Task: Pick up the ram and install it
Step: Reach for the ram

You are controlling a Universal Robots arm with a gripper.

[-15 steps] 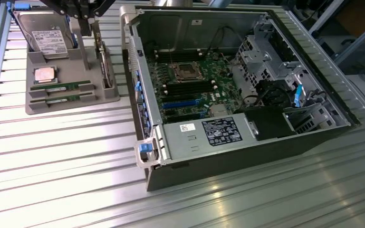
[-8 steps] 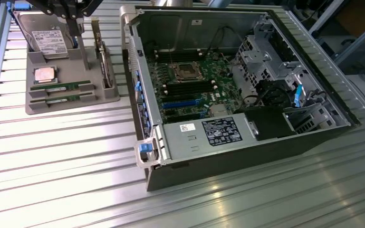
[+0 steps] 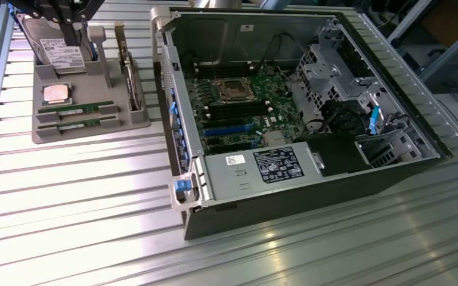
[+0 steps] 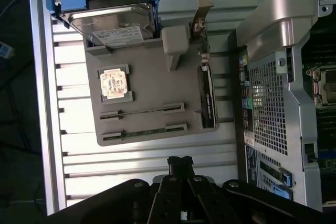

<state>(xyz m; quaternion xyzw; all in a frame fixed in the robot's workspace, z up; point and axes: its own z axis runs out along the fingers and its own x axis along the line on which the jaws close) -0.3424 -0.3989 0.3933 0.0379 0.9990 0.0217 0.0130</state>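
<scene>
1. Gripper (image 3: pixel 71 34) (image 4: pixel 180 162) hangs high over the parts holder, black fingers pressed together, pinching nothing.
2. The ram, a long, thin green circuit-board stick (image 3: pixel 76 108) (image 4: pixel 142 112), sits in a slot of the grey plastic holder tray (image 3: pixel 86 134). In the exterior view that is six o'clock from the gripper and well apart from it.
3. Its twin stick (image 3: pixel 78 124) (image 4: pixel 144 129) lies just beside it, at its six o'clock.
4. Both long axes run nine to three o'clock in the exterior view, parallel.
5. Tight company: the square silver CPU chip (image 3: pixel 56 93) sits just beside the ram at twelve o'clock. The upright silver hard drive (image 3: pixel 60 50) stands beyond it, and the wide green expansion card (image 3: pixel 131 80) stands on edge off the three o'clock end.
6. The tray rests on a ribbed aluminium table (image 3: pixel 78 190). Room straight above the sticks looks open to me, while the gap between them looks narrow.
7. The open black computer case (image 3: pixel 293 196) stands at the tray's three o'clock, with its dark memory slots (image 3: pixel 227 111) exposed.
</scene>
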